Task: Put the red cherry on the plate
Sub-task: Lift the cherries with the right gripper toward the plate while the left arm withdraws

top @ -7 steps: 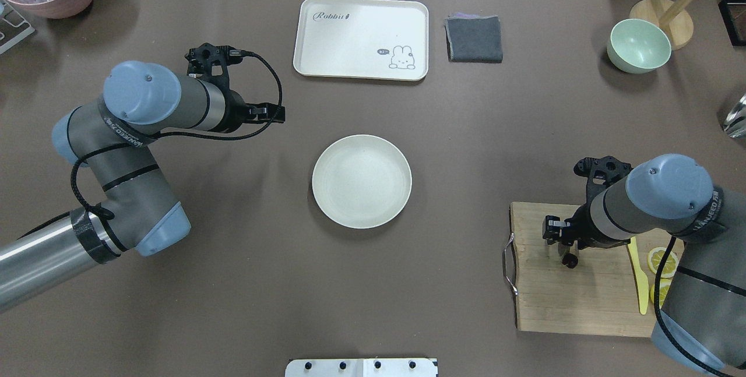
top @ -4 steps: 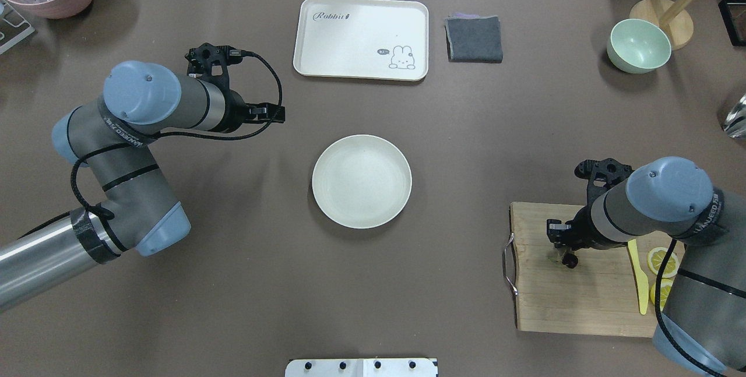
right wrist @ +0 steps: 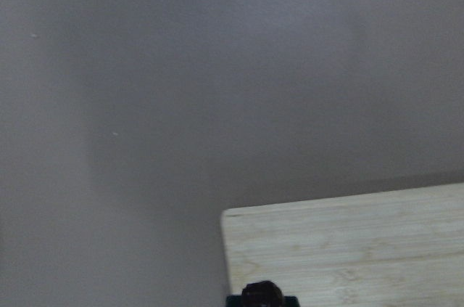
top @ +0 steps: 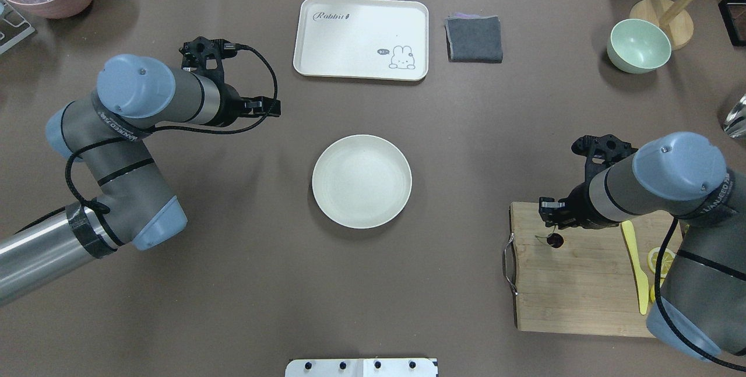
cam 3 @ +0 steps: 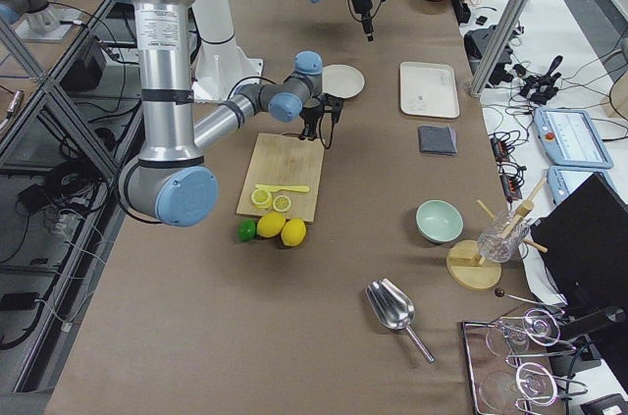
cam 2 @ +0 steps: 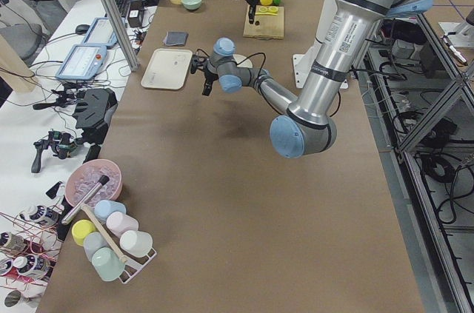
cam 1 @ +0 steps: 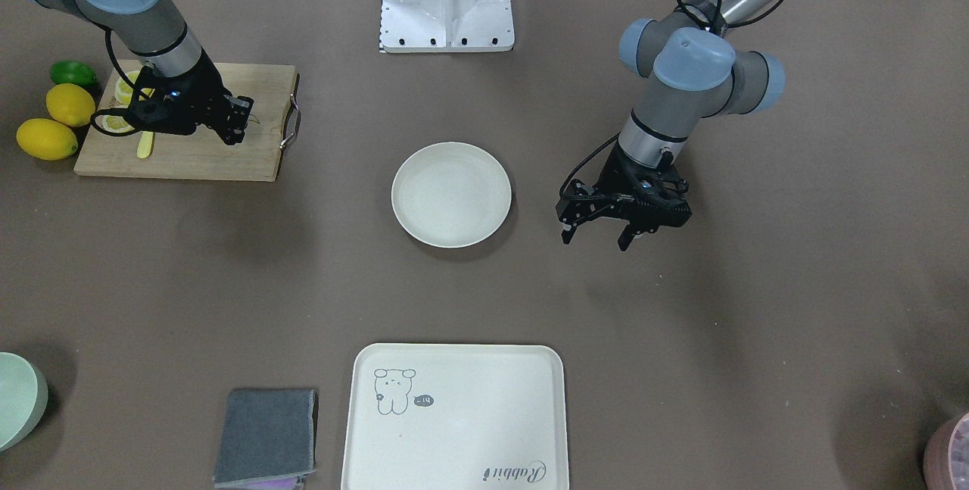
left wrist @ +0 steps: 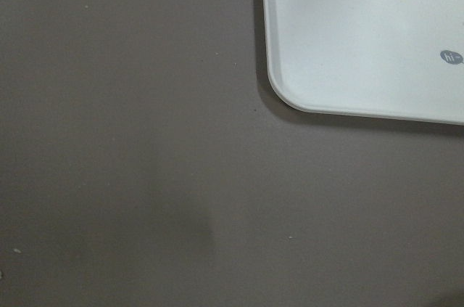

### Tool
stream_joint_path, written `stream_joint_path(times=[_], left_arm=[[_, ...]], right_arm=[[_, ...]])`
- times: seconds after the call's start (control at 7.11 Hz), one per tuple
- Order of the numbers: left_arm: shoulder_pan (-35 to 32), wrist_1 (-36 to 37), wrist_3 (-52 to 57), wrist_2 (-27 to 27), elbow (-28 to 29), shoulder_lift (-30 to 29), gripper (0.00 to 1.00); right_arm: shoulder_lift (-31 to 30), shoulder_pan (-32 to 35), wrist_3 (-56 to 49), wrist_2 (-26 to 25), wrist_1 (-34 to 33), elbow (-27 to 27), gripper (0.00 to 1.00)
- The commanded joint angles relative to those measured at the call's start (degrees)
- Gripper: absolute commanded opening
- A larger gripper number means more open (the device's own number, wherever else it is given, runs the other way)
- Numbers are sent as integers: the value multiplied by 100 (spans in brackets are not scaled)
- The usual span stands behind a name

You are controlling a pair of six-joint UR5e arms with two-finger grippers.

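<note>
Status, left to right on the overhead. Left end effector hovers over bare counter between the rabbit tray and the plate, fingers spread apart, holding nothing. It's the closer of the two to the plate, but it isn't part of this move.

Plate sits mid-counter with nothing on it yet.

Right end effector is over the far-left corner of the cutting board, fingers pinched together on the red cherry. Right wrist view shows a dark round fruit right at the fingertips, board corner beyond it. I see one dark ball clearly and can't make out the second. Thin stem sticks out toward the plate side. I can't confirm how much clearance there is above the board.

Key relation: the plate lies to the robot's left of the held cherry and slightly farther out from the base, well apart, with only bare counter between. My read is grasp done, carry pending. Next I'd take it across to the left, over the near rim, then release low. It's a small round fruit, so it will likely roll if dropped.
</note>
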Motion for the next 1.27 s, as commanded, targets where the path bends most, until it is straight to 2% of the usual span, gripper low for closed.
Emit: stream_joint_path(times=[0.0, 0.14, 0.56, 0.84, 0.98, 1.12], left_arm=[[-363, -2, 513, -8, 20, 249, 98], [-469, -2, 532, 0, 108, 346, 98], [-1223, -55, 1916, -26, 258, 899, 98], [-1917, -29, 2323, -664, 415, 1102, 98], [-2190, -64, 2734, -772, 625, 1120, 98], [-2428, -3, 3155, -964, 697, 1190, 98]], right_arm=[[1305, 29, 15, -4, -1326, -31, 0], [1615, -15, 33, -39, -1401, -153, 0], [2731, -102, 51, -214, -1367, -1267, 0], [3294, -383, 24, -556, -1349, -1944, 0], [3575, -471, 24, -680, -1045, -2452, 0], [3560, -603, 76, -750, -363, -2849, 0]])
